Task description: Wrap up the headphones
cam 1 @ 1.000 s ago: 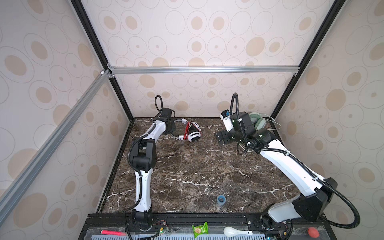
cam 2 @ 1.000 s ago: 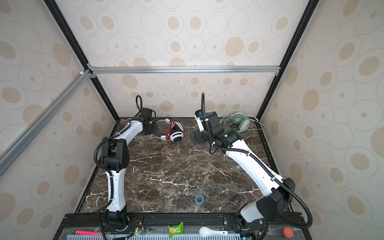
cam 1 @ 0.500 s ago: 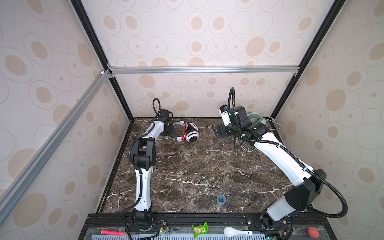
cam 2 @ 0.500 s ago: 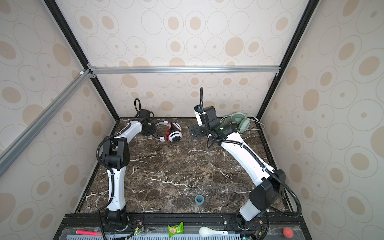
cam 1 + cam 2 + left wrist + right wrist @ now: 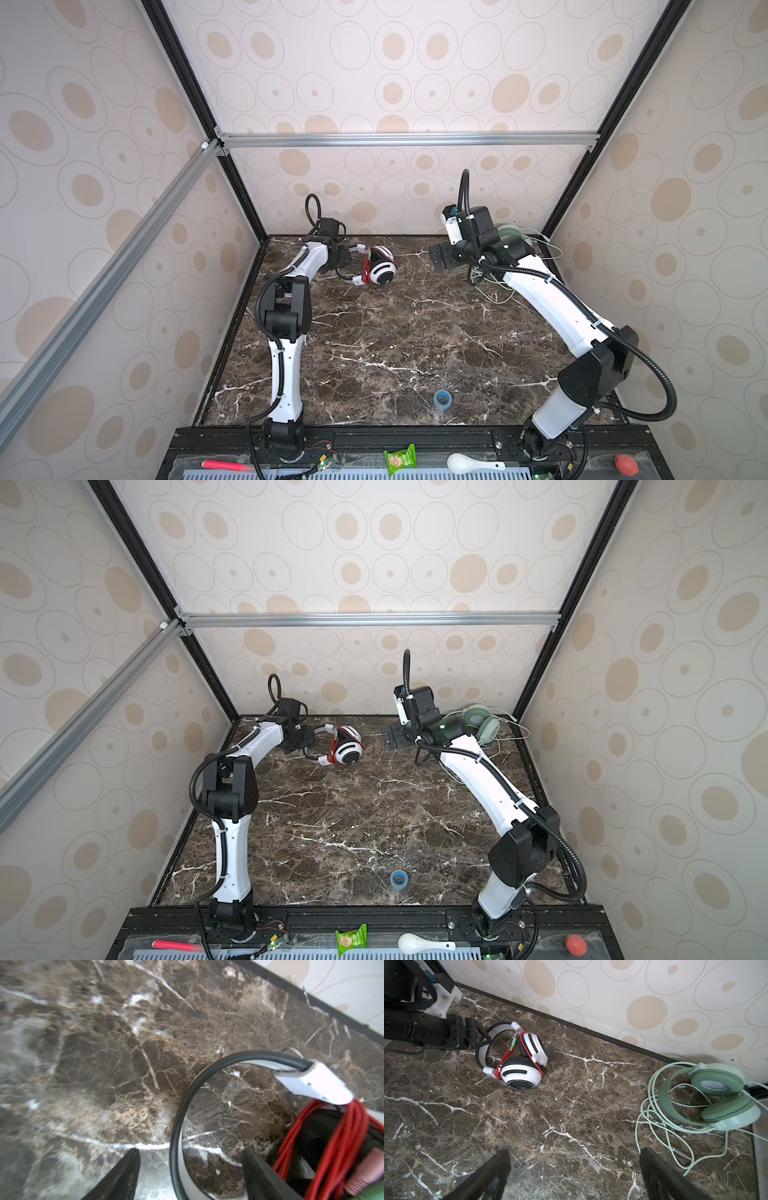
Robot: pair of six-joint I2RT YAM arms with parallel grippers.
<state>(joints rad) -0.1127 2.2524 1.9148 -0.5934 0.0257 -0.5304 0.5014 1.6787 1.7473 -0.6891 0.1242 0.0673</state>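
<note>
The white headphones (image 5: 381,271) (image 5: 348,751) lie at the back left of the marble table, their red cord (image 5: 500,1064) wound round the folded ear cups. My left gripper (image 5: 191,1153) (image 5: 343,260) is open, its jaws standing either side of the grey headband (image 5: 178,1126) without pinching it. The mint green headphones (image 5: 724,1105) (image 5: 482,725) rest at the back right with their pale cord (image 5: 654,1126) in loose loops; my right arm partly hides them in a top view. My right gripper (image 5: 574,1153) (image 5: 443,260) hovers open and empty over bare marble between the two pairs.
A blue tape roll (image 5: 443,398) (image 5: 399,879) sits near the table's front edge. On the front rail lie a green packet (image 5: 400,459), a white spoon (image 5: 465,462), a red ball (image 5: 626,464) and a pink pen (image 5: 226,465). The back wall (image 5: 612,1001) is close behind both pairs.
My left gripper has opened around the white pair's headband. The right arm has stretched a little toward the back wall, its gripper staying open.
</note>
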